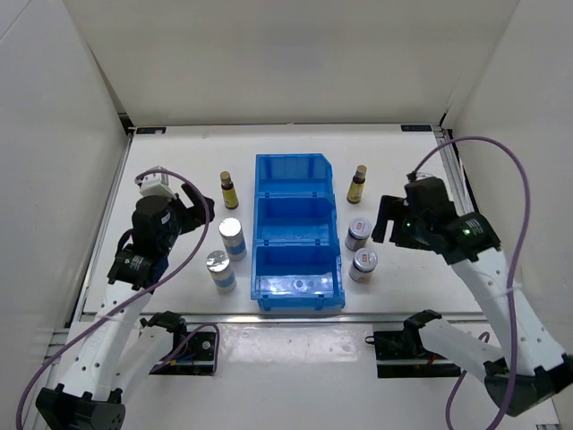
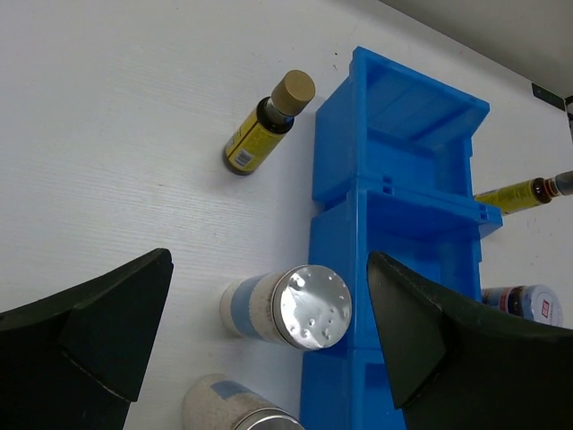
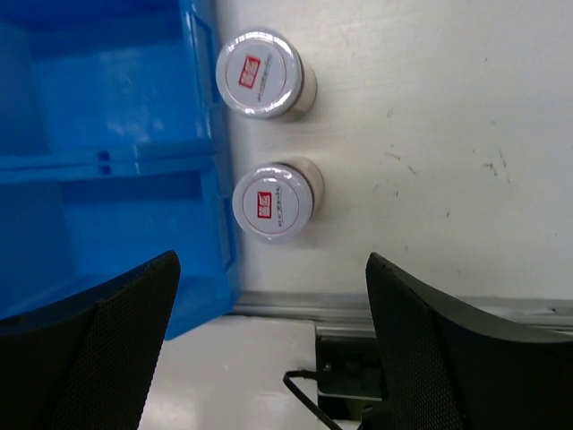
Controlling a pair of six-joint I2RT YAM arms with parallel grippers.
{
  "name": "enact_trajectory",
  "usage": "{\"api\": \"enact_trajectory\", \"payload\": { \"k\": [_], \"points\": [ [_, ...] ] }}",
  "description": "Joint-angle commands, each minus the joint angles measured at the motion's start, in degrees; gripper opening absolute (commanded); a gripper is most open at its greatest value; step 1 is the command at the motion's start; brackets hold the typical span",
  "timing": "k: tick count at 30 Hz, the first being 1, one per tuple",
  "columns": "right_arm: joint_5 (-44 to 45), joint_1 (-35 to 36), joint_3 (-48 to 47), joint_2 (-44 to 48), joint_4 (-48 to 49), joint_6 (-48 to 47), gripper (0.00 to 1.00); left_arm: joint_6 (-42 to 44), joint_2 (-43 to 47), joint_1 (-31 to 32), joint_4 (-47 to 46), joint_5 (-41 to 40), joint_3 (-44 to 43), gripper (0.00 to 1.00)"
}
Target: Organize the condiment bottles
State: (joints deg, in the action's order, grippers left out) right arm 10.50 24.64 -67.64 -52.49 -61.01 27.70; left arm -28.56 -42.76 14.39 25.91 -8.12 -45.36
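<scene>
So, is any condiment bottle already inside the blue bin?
No, all three compartments of the blue bin show bare floors, and the condiment bottles stand outside it on both sides.

Both arms are bent and lean inward. The left gripper (image 1: 199,213) and the right gripper (image 1: 383,220) have their fingers spread wide.

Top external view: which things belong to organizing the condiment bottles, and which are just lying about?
Job:
left brown bottle
right brown bottle
left far jar
left near jar
right far jar
right near jar
blue bin, likely their destination

Just there:
purple cables
black clamps at the near edge
</scene>
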Motion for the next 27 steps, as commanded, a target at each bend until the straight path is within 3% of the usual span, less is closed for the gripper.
{"api": "enact_trajectory", "payload": {
  "k": [1,4,14,22,27],
  "points": [
    [0.0,3.2,0.8,-2.1,-4.1,0.7,0.87,-1.2,1.5,0.2,1.1,-1.2,-0.9,1.0],
    [2.9,5.2,3.1,-2.8,-4.1,3.6,0.87,-1.8,2.1,0.2,2.1,-3.3,-0.9,1.0],
    [0.8,5.9,7.4,-14.4,1.4,5.9,0.92,-1.2,0.4,0.2,4.7,-7.3,-2.0,1.0],
    [6.2,9.4,8.0,-22.1,4.2,6.4,0.92,-1.2,-0.1,0.2,4.7,-8.0,-2.0,1.0],
    [6.2,9.4,11.4,-24.9,7.3,7.5,0.86,-1.2,-0.1,0.2,4.7,-9.0,-2.0,1.0]
  ]
}}
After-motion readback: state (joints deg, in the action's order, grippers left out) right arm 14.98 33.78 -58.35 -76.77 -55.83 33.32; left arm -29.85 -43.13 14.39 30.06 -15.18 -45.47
